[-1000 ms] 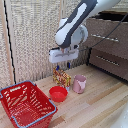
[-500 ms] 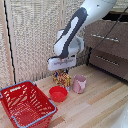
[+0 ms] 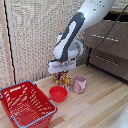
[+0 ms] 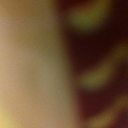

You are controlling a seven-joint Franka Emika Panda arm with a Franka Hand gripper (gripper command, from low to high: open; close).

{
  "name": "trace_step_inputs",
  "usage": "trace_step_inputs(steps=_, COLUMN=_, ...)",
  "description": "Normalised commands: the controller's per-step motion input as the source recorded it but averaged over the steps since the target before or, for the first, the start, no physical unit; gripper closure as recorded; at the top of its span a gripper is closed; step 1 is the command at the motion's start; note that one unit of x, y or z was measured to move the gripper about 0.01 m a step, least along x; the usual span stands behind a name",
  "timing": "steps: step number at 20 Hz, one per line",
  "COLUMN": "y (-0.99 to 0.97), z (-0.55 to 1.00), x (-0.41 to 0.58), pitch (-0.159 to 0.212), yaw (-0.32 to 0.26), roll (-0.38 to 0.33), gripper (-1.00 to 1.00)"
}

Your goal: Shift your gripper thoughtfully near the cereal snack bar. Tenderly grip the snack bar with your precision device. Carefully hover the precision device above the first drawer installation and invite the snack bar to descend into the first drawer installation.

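The wooden table top [image 3: 100, 107] (pale planks) carries basket [image 3: 25, 102], bowl [image 3: 58, 93] and cup [image 3: 79, 83].

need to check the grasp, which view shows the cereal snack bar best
The exterior view: the cereal snack bar stands beside the pink cup, directly under the gripper. The wrist view is only a blur of tan, dark red and yellowish patches; no packet can be made out.

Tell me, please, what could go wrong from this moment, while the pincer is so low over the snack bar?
1. The pink cup and red bowl stand close beside the cereal snack bar; the pincer could knock one of them.
2. The pincer's fingers are hidden and the wrist view is only blur, so the grip may be off-centre and the bar could slip.
3. The first drawer installation sits higher; a carried bar might strike its front.
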Motion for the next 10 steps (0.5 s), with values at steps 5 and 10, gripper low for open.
trace_step_inputs(steps=5, y=-0.01, z=0.29, x=0.211, pitch=0.074, yaw=0.0, roll=0.005, gripper=1.0)
trace_step_inputs(steps=10, y=-0.15, z=0.82, x=0.342, pitch=0.108, yaw=0.0, roll=0.031, gripper=1.0)
